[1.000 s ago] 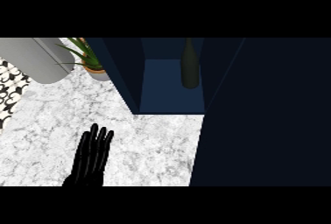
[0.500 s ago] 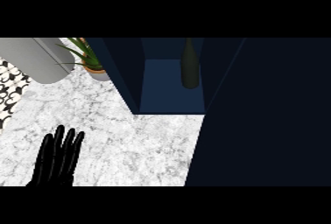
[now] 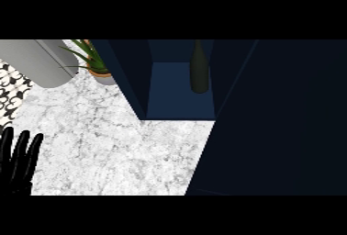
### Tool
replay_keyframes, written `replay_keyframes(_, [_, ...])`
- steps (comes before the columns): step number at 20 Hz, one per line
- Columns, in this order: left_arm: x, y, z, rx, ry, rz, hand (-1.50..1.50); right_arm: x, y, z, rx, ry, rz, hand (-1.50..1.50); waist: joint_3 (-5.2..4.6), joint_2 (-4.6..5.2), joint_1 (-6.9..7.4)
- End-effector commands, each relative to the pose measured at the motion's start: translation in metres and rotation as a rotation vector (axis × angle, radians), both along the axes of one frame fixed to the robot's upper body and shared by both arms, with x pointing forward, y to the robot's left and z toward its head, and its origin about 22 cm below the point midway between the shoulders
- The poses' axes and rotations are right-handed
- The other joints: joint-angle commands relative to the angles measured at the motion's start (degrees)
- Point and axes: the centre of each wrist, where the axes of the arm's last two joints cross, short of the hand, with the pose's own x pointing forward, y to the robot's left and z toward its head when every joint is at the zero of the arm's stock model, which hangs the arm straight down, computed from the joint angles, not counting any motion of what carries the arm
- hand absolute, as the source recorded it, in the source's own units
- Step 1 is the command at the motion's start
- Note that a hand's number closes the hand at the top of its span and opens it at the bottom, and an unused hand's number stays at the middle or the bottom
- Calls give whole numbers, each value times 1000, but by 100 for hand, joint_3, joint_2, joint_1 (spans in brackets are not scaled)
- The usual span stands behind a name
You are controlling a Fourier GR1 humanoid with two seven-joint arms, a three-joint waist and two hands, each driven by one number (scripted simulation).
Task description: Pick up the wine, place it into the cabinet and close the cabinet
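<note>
Wine bottle point(image 3: 198, 69) stands upright inside the open cabinet point(image 3: 177, 98), so placement looks done and only closing remains (left hand point(image 3: 17, 158) open, fingers straight, holding nothing; right hand unseen).

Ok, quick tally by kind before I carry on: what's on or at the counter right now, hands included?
Wine bottle, standing inside the cabinet: 1
Cabinet, dark blue, open: 1
Potted plant: 1
Grey rounded object at upper left, kind unclear: 1
Robot hand, the left hand, fingers straight, at the left edge: 1
Total: 5
</note>
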Motion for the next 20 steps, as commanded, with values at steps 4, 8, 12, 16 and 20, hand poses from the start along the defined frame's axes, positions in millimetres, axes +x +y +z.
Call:
replay_keyframes(4, [-2, 38, 2, 13, 9, 23, -150, -35, 18, 18, 53, -37, 96, 150, -7, -6, 9])
replay_keyframes(8, [5, 40, 9, 40, 8, 5, -150, -42, 26, 22, 59, -41, 108, 150, -12, -21, -27])
replay_keyframes(12, [1, 57, 14, 32, 1, -6, -150, -37, 43, 15, 84, -44, 75, 150, -15, -46, 53])
replay_keyframes(16, [7, 51, 7, 32, 31, -33, -150, -35, 69, 6, 57, -66, 65, 150, -16, -25, 13])
replay_keyframes(20, [28, 57, 29, 17, 25, -29, -150, -21, 75, 16, 53, -148, 33, 150, -18, 12, 15])
